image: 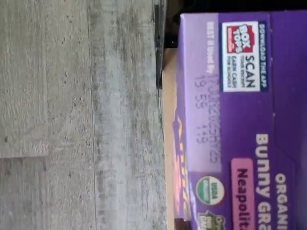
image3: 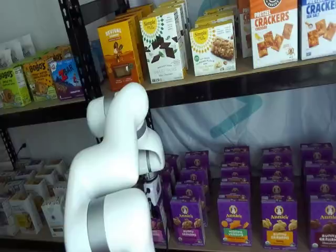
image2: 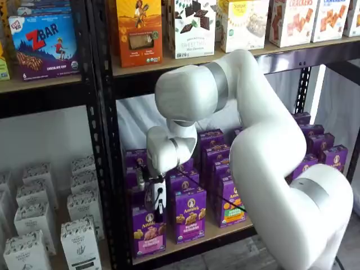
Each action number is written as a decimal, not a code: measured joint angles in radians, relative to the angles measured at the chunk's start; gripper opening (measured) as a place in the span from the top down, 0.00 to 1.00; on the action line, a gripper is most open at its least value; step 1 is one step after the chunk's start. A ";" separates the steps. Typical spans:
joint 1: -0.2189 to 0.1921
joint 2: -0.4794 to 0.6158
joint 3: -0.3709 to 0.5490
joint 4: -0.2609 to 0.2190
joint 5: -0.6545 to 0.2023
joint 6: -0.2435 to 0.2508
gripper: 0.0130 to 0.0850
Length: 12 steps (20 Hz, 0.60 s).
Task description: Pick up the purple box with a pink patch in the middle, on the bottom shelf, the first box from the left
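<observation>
The purple box (image2: 148,230) stands upright at the front left of the bottom shelf (image2: 220,230), with its pink patch (image2: 149,243) facing out. My gripper (image2: 156,211) hangs right at the box's top edge. One black finger (image2: 160,202) shows side-on, so I cannot tell whether a gap is there or whether it grips. The wrist view shows the box's top and front (image: 240,120) close up, with the pink patch (image: 242,191) and the tan shelf edge (image: 168,143). In a shelf view the arm hides most of the box (image3: 157,226).
Other purple Annie's cartons stand right beside it (image2: 190,216), one with a green-and-orange patch (image2: 230,203), and more stand behind. A black perforated post (image2: 104,169) rises just left of the box. White cartons (image2: 34,225) fill the left rack. The upper shelf (image2: 225,56) overhangs.
</observation>
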 joint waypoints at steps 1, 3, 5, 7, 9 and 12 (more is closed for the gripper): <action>0.000 -0.005 0.006 0.001 -0.004 -0.001 0.78; 0.000 -0.022 0.027 -0.003 -0.013 0.003 0.78; 0.000 -0.042 0.051 -0.014 -0.017 0.012 0.78; -0.001 -0.069 0.086 -0.030 -0.023 0.026 0.78; 0.000 -0.096 0.122 -0.050 -0.031 0.044 0.78; 0.002 -0.142 0.188 -0.082 -0.046 0.075 0.78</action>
